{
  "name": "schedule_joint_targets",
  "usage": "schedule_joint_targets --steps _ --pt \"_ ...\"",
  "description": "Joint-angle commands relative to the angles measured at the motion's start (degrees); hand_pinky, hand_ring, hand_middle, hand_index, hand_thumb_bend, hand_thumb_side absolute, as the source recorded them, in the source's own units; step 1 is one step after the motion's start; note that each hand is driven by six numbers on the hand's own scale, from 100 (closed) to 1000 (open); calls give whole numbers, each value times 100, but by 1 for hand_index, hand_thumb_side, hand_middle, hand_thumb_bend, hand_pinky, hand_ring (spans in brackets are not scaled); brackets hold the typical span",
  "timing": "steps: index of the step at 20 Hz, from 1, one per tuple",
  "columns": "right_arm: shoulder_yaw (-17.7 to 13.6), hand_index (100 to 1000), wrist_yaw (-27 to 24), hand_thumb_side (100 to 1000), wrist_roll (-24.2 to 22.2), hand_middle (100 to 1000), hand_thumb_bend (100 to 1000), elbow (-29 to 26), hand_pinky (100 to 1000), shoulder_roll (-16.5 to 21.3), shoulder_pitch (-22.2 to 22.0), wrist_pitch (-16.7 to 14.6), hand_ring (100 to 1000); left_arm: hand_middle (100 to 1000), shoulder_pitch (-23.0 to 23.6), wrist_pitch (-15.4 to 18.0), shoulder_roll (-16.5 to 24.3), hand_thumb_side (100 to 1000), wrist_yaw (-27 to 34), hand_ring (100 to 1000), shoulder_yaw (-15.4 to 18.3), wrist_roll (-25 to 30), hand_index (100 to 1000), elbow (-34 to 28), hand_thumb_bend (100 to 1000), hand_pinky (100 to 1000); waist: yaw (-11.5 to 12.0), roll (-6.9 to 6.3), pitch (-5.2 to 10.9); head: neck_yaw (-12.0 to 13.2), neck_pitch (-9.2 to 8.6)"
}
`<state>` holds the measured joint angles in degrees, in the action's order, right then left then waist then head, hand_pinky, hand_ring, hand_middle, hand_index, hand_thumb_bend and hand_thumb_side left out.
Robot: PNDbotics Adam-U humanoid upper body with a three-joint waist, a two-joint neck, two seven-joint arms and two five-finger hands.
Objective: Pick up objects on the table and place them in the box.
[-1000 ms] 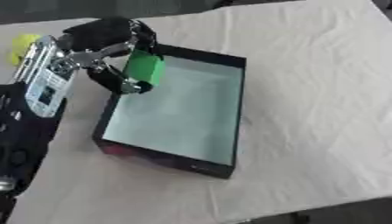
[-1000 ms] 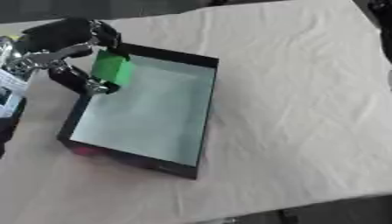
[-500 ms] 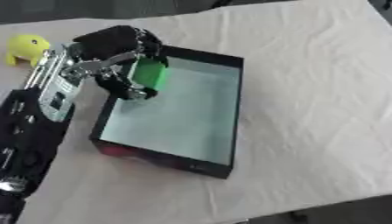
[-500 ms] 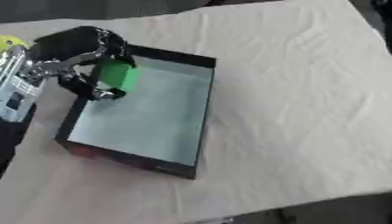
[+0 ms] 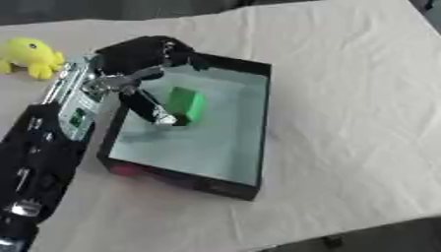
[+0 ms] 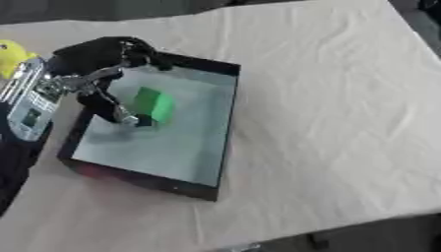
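Reaching in from the left, my robot's left hand (image 5: 142, 61), black with silver joints, was over the far-left part of the shallow black rectangular box with the pale inner floor (image 5: 257, 106), fingers and thumb spread apart and no longer curled round anything. The small bright green block (image 5: 184, 104) lay inside the box, in its left half on the pale floor, just beside one silver-tipped finger (image 5: 162, 116); I could not tell whether that tip was touching it. Half a second earlier the same block was pinched between the fingers and thumb above the box's left wall, and a second earlier it was held higher still, so it had come down and been let go. The whole picture had also shifted, which I put down to the head tilting and not to the box sliding. In the left eye view the yellow soft toy with a dark eye (image 5: 31, 55) showed almost whole at the far left of the table, well apart from the box; the right eye view caught only a yellow sliver of it at the left edge. The right eye view showed more of the table to the right of the box. Everything sat on a wrinkled cream cloth covering the table (image 6: 327, 98), with dark floor beyond its far and near edges.
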<state>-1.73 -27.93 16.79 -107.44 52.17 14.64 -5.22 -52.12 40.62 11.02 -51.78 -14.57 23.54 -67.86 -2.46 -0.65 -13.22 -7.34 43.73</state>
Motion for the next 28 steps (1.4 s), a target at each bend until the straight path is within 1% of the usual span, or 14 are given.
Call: schedule_joint_targets --steps 1,5,6,7,8,10,11,12,13,17,21,24,26,28 --pt "-57 865 7 451 -10 974 100 9 997 114 63 7 949 850 -76 620 61 644 -39 836 93 692 925 -109 681 899 9 21 79 -33 32" --pt "-73 865 7 452 -1 974 100 32 997 99 22 7 949 859 -80 566 125 637 -87 846 119 631 934 -194 694 908 47 33 99 -36 38" --pt "-82 865 7 453 7 974 100 37 998 95 8 3 949 859 -74 559 140 636 -96 846 126 634 935 -218 689 907 60 35 103 -33 39" --pt "-90 865 4 454 15 974 100 42 998 88 -5 0 949 849 -65 554 150 625 -96 840 134 642 928 -241 663 901 76 36 108 -25 39" --pt "-99 865 -1 454 23 974 100 47 998 82 -17 -2 949 849 -50 549 163 625 -85 840 145 648 928 -272 663 901 93 35 116 -15 39" --pt "-121 865 -10 453 41 974 100 55 998 82 -56 -9 949 823 9 508 230 559 -46 821 192 637 897 -396 553 886 149 27 139 12 39" --pt "-135 865 -12 453 49 974 100 55 998 86 -79 -16 949 823 43 488 275 559 11 821 216 631 897 -482 553 886 178 23 148 20 39" --pt "-149 865 -15 451 59 974 100 54 999 86 -101 -21 949 807 72 463 328 506 71 807 241 631 877 -566 471 872 209 16 156 23 39" --pt "-192 866 -17 452 89 974 100 59 999 80 -156 -34 949 799 126 422 484 484 185 799 320 577 867 -736 449 857 285 1 171 10 39" --pt "-318 867 -21 458 197 976 100 78 1000 35 -325 -69 950 776 315 159 1092 475 754 775 543 430 849 -1337 451 827 475 -27 178 -79 39" --pt "-383 867 -5 462 255 976 100 85 1000 -35 -418 -83 950 762 508 -299 1764 452 1297 755 891 246 843 -1727 479 799 577 -9 151 -135 39" --pt "-417 867 -6 463 278 976 100 73 1000 -86 -445 -96 949 759 675 -606 2356 444 1468 753 1215 87 841 -1720 482 798 600 11 130 -141 39" --pt "-431 867 -15 464 286 976 100 68 1000 -121 -444 -96 949 756 753 -721 2668 436 1606 749 1393 53 840 -1518 476 797 601 23 117 -146 39" --pt "-435 868 -32 464 286 976 100 55 1000 -171 -425 -92 950 759 770 -795 2894 430 1726 750 1589 60 845 -1229 481 797 589 38 102 -155 39"
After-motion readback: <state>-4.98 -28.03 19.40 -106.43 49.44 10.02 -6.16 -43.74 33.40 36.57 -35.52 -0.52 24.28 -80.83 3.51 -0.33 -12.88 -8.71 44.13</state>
